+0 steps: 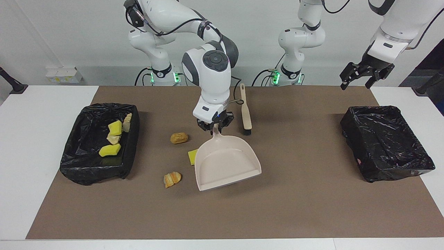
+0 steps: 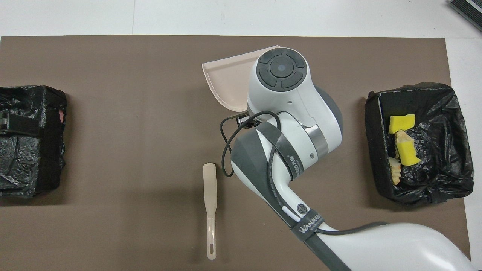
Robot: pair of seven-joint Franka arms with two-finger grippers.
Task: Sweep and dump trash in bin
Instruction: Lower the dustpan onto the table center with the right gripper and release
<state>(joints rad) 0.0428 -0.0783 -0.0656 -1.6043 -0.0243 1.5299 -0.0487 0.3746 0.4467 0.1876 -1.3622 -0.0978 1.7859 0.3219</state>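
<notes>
My right gripper (image 1: 214,127) is shut on the handle of the beige dustpan (image 1: 225,163), whose empty pan is held above the brown mat (image 1: 295,194). A yellow sponge bit (image 1: 192,156) lies on the mat, partly hidden by the pan. An orange-brown lump (image 1: 179,138) and a split bread-like lump (image 1: 172,178) sit on the mat toward the right arm's end. That end's black-lined bin (image 1: 71,163) holds several trash pieces (image 1: 110,150). In the overhead view the right arm hides the loose trash; part of the dustpan (image 2: 226,82) shows. My left gripper (image 1: 364,74) waits open in the air.
The beige brush (image 1: 245,110) lies on the mat beside the right gripper, its handle toward the robots; it is the brush (image 2: 210,203) in the overhead view. A second black-lined bin (image 1: 385,142) stands at the left arm's end.
</notes>
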